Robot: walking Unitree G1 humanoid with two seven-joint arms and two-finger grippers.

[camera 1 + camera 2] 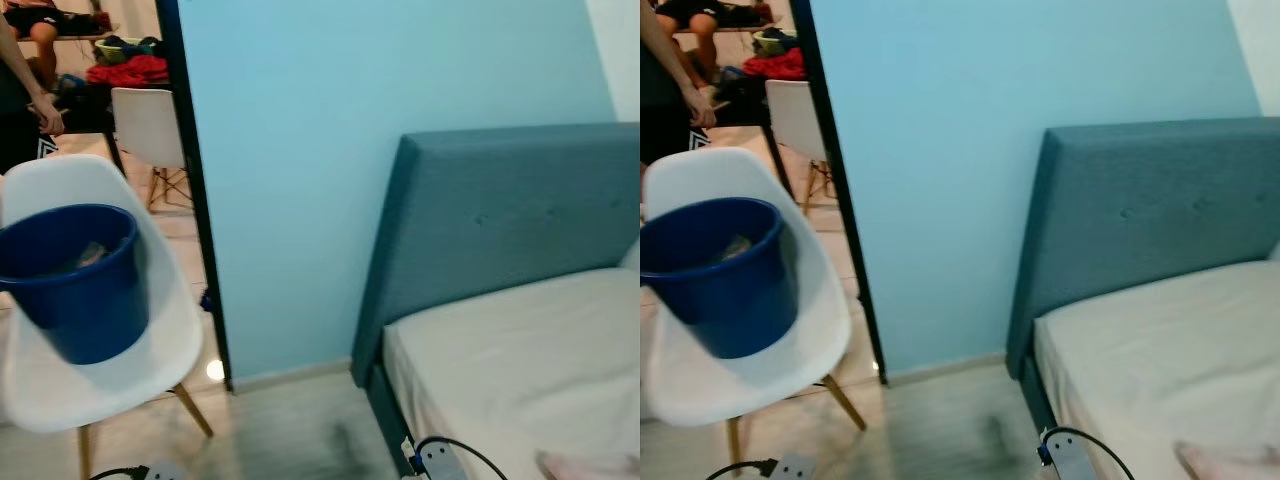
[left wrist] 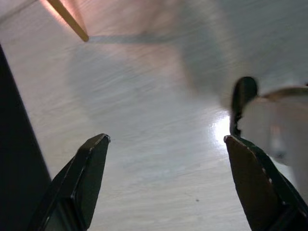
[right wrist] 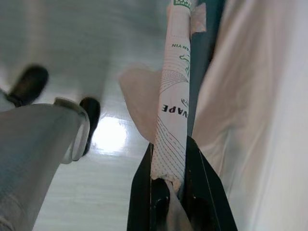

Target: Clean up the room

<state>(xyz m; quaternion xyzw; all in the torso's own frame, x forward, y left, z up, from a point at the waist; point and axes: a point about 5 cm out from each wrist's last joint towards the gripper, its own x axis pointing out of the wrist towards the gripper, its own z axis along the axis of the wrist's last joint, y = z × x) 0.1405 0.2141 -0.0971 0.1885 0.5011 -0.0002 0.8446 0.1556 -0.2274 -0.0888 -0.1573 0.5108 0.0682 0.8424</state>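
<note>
One rolled paper wrapper [image 3: 172, 115] is pinched between the closed fingers of the right gripper [image 3: 169, 168] at centre frame, while the left gripper [image 2: 166, 178] is spread wide and empty; it could be dropped short of the blue bucket [image 1: 75, 280] at left, since only its end is held.

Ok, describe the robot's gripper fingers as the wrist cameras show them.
The left gripper has two black fingers, broad and flat, tapering to blunt angled tips with a dull sheen. The right gripper has the same long black fingers, smooth and narrow. No cables or markings are visible on either.
</note>
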